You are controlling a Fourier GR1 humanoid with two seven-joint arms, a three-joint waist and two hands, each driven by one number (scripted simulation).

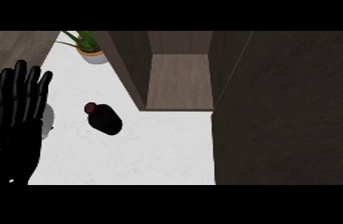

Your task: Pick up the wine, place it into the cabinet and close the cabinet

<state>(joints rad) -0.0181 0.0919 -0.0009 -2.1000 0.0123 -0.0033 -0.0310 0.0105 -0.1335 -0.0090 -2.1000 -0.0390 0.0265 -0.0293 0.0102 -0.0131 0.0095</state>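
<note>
Resting open-fingered at the view's left, left hand [23,105] partly cut off; wine [104,119] untouched.

The left hand [23,109] is cut off by the view's left edge, its forearm lost in the dark below. It hides most of a grey round thing [48,121] at the counter's [154,146] left edge; what that is cannot be told. The potted plant [89,47] is cropped at the top. The cabinet's [179,82] open door [281,109] covers the counter's right side.
</note>
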